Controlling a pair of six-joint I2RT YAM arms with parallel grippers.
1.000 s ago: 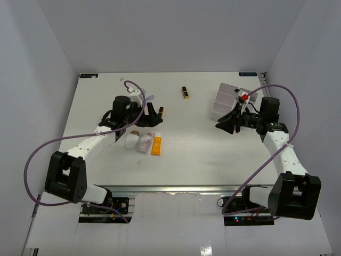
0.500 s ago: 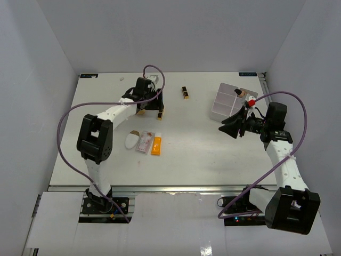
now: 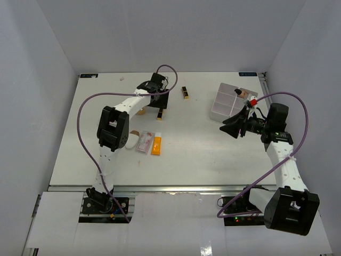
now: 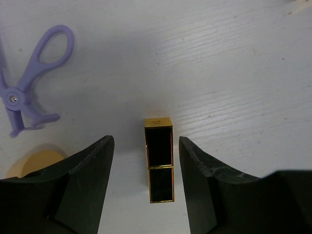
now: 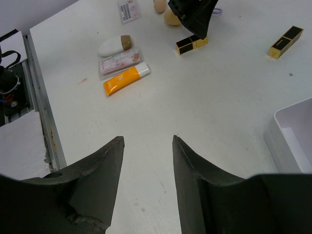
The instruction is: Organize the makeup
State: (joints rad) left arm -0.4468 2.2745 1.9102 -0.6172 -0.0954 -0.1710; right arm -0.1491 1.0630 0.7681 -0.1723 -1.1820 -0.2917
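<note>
A black-gold lipstick tube [image 4: 159, 165] lies flat on the table between the fingers of my left gripper [image 4: 146, 140], which is open and not touching it. In the top view this gripper [image 3: 160, 105] is at the far middle, over that lipstick [image 3: 160, 113]. A purple looped tool [image 4: 34, 87] and a beige egg sponge [image 4: 39, 163] lie to its left. A second lipstick [image 3: 185, 92] lies farther right. The white oval [image 3: 129, 140], pink packet [image 3: 144, 143] and orange tube [image 3: 156, 145] lie together nearer the front. My right gripper [image 3: 233, 126] is open and empty above bare table [image 5: 146, 141].
The white divided tray [image 3: 226, 101] stands at the far right, just behind my right gripper; its corner shows in the right wrist view [image 5: 292, 141]. A small card [image 5: 127, 9] lies near the sponges. Grey walls close the table on three sides.
My left arm has reached farther out and down and now hangs open over the lipstick. My right gripper drew back slightly to the right, then stayed still.
</note>
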